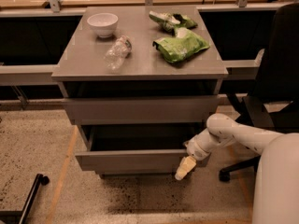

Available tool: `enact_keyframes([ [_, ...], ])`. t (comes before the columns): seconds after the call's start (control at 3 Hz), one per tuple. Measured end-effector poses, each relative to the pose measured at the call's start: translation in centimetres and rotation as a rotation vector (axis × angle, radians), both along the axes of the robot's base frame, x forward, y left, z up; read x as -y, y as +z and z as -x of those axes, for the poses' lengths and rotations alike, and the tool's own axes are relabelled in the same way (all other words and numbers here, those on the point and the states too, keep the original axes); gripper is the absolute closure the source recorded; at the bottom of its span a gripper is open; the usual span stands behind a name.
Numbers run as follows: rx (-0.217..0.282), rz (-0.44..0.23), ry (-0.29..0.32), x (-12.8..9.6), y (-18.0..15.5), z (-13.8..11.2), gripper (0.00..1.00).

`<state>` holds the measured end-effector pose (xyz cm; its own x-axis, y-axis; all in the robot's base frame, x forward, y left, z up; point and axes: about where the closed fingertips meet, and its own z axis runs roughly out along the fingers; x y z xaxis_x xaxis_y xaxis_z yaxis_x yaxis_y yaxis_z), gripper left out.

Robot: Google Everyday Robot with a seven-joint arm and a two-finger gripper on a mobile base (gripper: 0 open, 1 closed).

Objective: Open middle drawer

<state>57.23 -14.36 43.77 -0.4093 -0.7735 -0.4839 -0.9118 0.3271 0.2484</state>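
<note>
Camera view: the middle drawer (133,160) stands pulled out beneath the desk (140,55). The pincer (185,168) hangs at its front panel's right end; it is open.

Grey cabinet (84,64) seen from a bit above; the middle drawer (131,161) is sticking out, dark inside showing behind its plain front; the gripper (185,167) points down right at the right end of that front panel, with the white arm (233,133) coming in from the right; up top there's a white bowl (103,23), a clear bottle (117,54) on its side, a green bag (180,45) and a second green bag (172,20) behind it; black chair (280,78) off to the right.
</note>
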Motion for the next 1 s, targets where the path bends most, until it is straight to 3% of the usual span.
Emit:
enact_keyframes([
  [0.67,0.000,0.000,0.000,0.00,0.19,0.01,0.49],
  [1.0,0.000,0.000,0.000,0.00,0.25,0.01,0.67],
])
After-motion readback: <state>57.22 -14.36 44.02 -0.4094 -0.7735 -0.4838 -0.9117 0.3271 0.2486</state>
